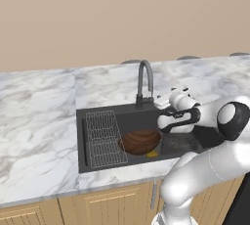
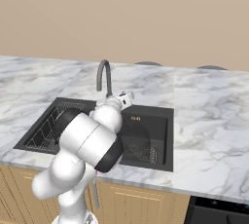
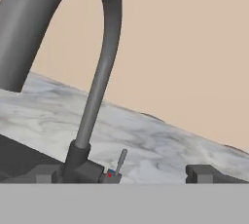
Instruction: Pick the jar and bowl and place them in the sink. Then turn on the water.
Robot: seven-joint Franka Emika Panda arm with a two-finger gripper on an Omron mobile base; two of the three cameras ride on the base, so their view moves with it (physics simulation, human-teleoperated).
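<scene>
The countertop (image 1: pixel 39 116) is white marble with grey veining, polished and flat, over light wooden cabinet doors (image 1: pixel 112 204). Set into it is the sink (image 1: pixel 97 116), a black rectangular basin with matte walls. A wire grid rack (image 1: pixel 103 138) of thin grey rods lies over the left part of the basin. Beside the rack, in the middle of the basin, sits the bowl (image 1: pixel 140 142), wide, shallow and round, of dark brown wood with striped grain. A small yellow scrap (image 1: pixel 152 154) lies on the basin floor just by the bowl's rim. The jar I cannot make out in the basin; the arm covers the right part of it.

The faucet (image 1: pixel 144 83) is a dark grey gooseneck, smooth and tubular, rising from a blocky base at the back edge of the sink. In the hand view a slim grey lever (image 3: pixel 120 161) stands tilted on that base, with tiny red and blue marks at its foot.

The gripper (image 3: pixel 121 175) hangs just to the right of the faucet base, its jaws spread wide with the lever between them; the lever stands about midway between the fingertips, apart from both.
</scene>
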